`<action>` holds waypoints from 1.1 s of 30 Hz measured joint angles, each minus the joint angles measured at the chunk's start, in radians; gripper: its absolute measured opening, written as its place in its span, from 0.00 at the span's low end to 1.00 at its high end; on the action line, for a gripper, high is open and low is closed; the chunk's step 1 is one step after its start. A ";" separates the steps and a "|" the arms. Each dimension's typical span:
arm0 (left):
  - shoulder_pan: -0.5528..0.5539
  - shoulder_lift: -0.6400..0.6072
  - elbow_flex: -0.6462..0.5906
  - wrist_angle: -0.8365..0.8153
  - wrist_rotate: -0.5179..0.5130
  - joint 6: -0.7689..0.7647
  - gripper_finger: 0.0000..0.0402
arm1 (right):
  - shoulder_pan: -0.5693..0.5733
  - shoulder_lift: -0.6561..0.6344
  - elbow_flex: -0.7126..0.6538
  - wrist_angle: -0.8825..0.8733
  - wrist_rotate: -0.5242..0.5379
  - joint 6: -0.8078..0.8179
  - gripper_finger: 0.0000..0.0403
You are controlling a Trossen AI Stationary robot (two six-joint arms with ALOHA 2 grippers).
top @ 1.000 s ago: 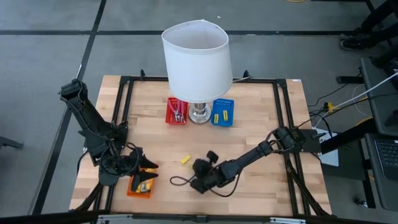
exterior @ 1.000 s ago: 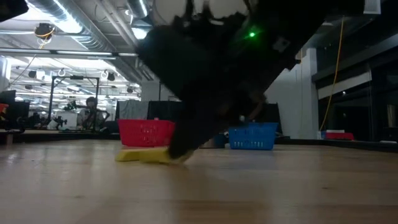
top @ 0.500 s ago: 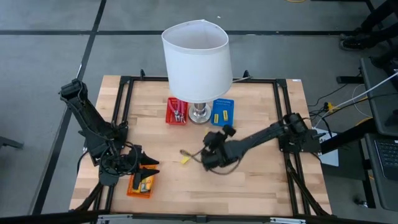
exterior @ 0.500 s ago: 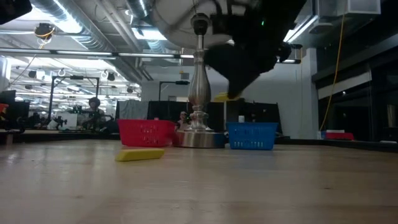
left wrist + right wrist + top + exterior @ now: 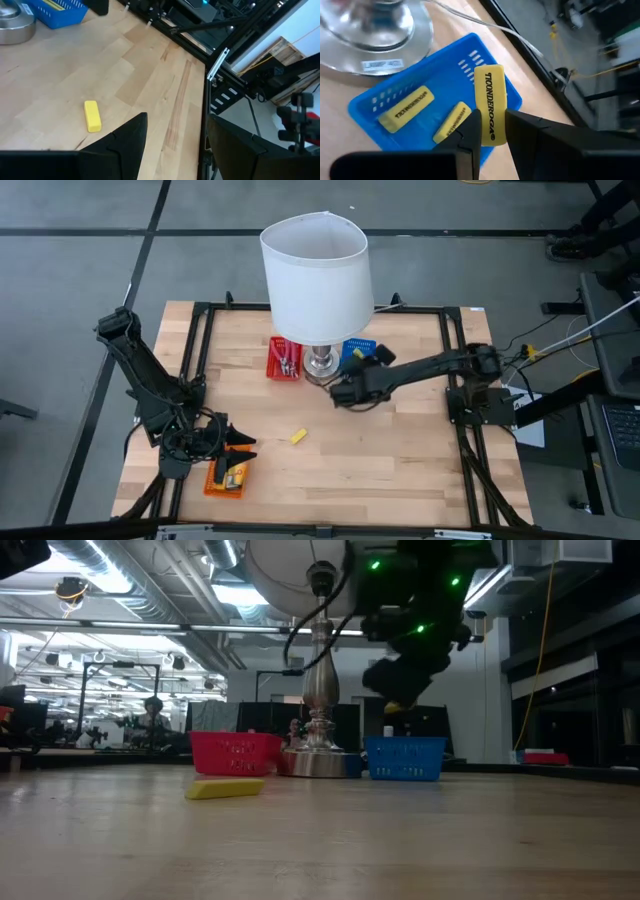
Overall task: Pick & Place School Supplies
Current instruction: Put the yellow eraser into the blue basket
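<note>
my right gripper [image 5: 492,131], clamped across the lower middle of a printed yellow eraser [image 5: 490,111], holds this light, firm, grippy block above the blue basket [image 5: 512,97]; my left gripper [image 5: 172,131] waits open near the orange basket [image 5: 226,477].

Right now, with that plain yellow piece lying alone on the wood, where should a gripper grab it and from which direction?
Come straight down from above and pinch the yellow piece across its short width, near the middle. It lies flat on the table as a small oblong block with bare wood all around, so the fingers should fit along both long sides.
</note>
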 joint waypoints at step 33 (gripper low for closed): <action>0.000 0.000 0.000 -0.022 -0.042 -0.011 0.50 | 0.055 -0.288 -0.221 0.850 -0.694 -0.261 0.53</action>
